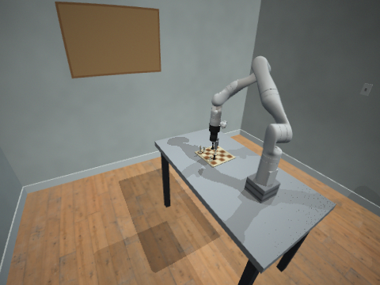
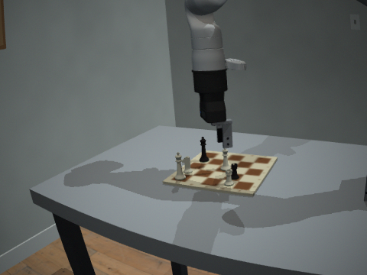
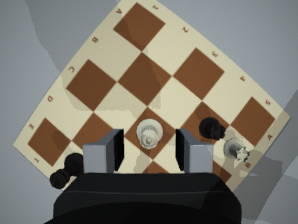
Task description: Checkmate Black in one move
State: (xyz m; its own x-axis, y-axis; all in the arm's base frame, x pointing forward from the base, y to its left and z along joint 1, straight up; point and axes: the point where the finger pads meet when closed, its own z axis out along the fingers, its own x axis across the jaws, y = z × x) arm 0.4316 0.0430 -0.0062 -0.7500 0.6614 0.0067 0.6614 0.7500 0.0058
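Observation:
A small chessboard [image 1: 226,157] [image 2: 255,172] [image 3: 143,78] lies on the grey table [image 1: 277,222] [image 2: 115,198]. My gripper [image 1: 214,146] [image 2: 226,147] [image 3: 149,143] is open and empty. It hangs straight above a tall white piece [image 2: 225,160] [image 3: 149,131], with the fingertips just over its top. A black king [image 2: 203,150] [image 3: 67,169] stands at the board's far edge. A black rook [image 2: 235,171] [image 3: 212,127] and a white rook [image 2: 228,177] [image 3: 234,148] stand close together. A tall white piece [image 2: 179,166] and a white knight [image 2: 187,165] stand at the board's left corner.
The arm's base [image 1: 262,188] stands on the table to the right of the board. The table edge [image 2: 95,219] runs in front of the board. A brown panel [image 1: 108,39] hangs on the back wall.

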